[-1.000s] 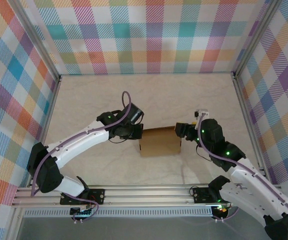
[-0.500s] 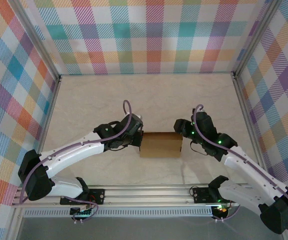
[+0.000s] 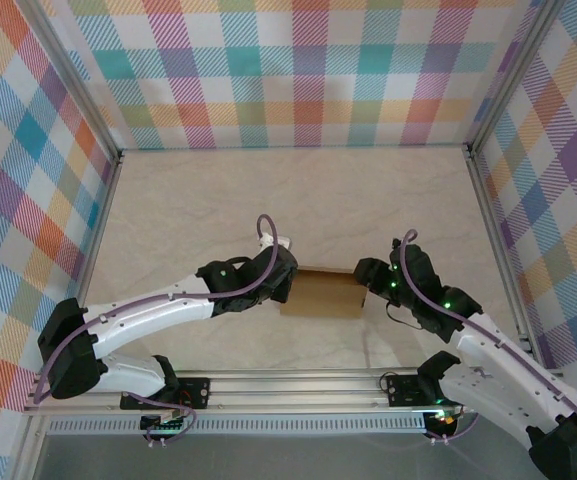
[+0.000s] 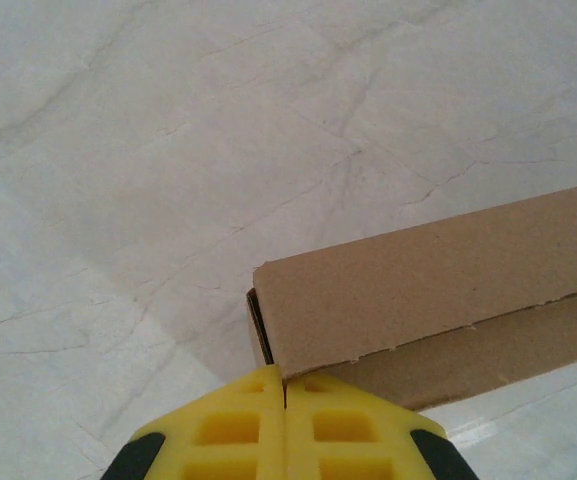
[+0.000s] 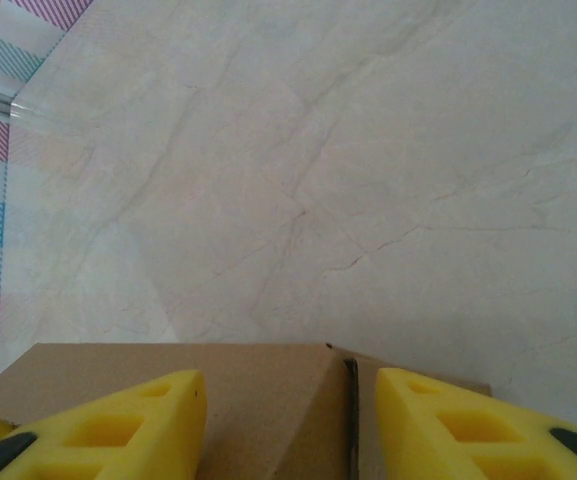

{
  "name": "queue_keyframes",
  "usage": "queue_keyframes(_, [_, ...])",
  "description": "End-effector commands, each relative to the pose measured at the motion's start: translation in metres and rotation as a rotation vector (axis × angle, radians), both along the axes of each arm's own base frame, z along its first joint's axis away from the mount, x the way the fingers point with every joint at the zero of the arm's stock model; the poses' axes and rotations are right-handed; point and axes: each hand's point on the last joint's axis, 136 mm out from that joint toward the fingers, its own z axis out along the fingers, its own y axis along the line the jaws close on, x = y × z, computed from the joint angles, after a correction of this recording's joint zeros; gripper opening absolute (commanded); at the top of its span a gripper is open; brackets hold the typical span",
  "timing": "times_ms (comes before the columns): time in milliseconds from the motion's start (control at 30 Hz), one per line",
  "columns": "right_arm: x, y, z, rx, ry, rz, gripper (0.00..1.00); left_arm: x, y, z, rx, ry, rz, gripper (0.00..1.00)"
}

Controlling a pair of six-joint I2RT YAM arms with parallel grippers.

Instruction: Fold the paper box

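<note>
My left end effector (image 3: 286,284) is closed. In the left wrist view its two yellow fingers (image 4: 230,430) press flush together with nothing between them, and their tips sit right at the near corner of the paper box (image 3: 320,293). The box is a plain brown cardboard piece folded into a low rectangular shape. It lies flat on the pale, marbled bench (image 3: 218,200) a little nearer than the middle, directly between my two arms. From the left wrist I see the box's (image 4: 438,280) long upper panel meeting a side panel along a rough seam, and a narrow dark gap at the end nearest my fingers. My right end effector (image 3: 366,272) is at the box's opposite end with its jaws apart. In the right wrist view one yellow finger (image 5: 118,425) sits low on the left and the other low on the right, with the cardboard (image 5: 258,400) showing between and beyond them. A thin dark slit runs between two panels near the right-hand finger. I cannot tell whether either pad touches the cardboard. Plaid walls (image 3: 308,70) enclose the bench on three sides.
</note>
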Motion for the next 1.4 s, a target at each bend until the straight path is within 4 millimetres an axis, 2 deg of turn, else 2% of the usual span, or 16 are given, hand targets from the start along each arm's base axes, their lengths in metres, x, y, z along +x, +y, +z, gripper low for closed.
queue_keyframes(0, [-0.015,-0.005,-0.032,-0.013,0.105,-0.014,0.46,-0.008,0.011,-0.015,0.056,0.015,0.004,0.00])
queue_keyframes(67, [-0.017,-0.007,-0.040,-0.017,0.118,-0.020,0.44,-0.008,0.013,-0.014,0.059,0.008,0.013,0.00])
queue_keyframes(167, [-0.020,-0.009,-0.049,-0.027,0.133,-0.023,0.42,-0.009,0.017,-0.012,0.058,0.000,0.017,0.05])
queue_keyframes(300, [-0.019,-0.009,-0.046,-0.029,0.120,-0.021,0.42,-0.010,0.026,-0.008,0.054,-0.023,0.030,0.20])
queue_keyframes(567, [-0.020,-0.006,-0.047,-0.032,0.116,0.006,0.41,-0.014,0.036,0.006,0.022,-0.064,0.023,0.40])
queue_keyframes(867, [-0.020,-0.005,-0.049,-0.026,0.075,0.029,0.40,-0.028,0.033,0.027,-0.103,-0.070,-0.046,0.62])
queue_keyframes(1100, [-0.020,-0.005,-0.044,-0.011,0.028,0.042,0.40,-0.024,0.038,0.057,-0.271,-0.101,0.057,0.91])
queue_keyframes(1233, [-0.021,-0.005,-0.041,0.002,-0.008,0.054,0.40,-0.024,0.026,0.058,-0.266,-0.024,0.065,0.95])
queue_keyframes(1367, [-0.023,-0.003,-0.043,0.009,-0.019,0.069,0.40,-0.025,0.021,0.045,-0.232,0.013,0.055,0.96])
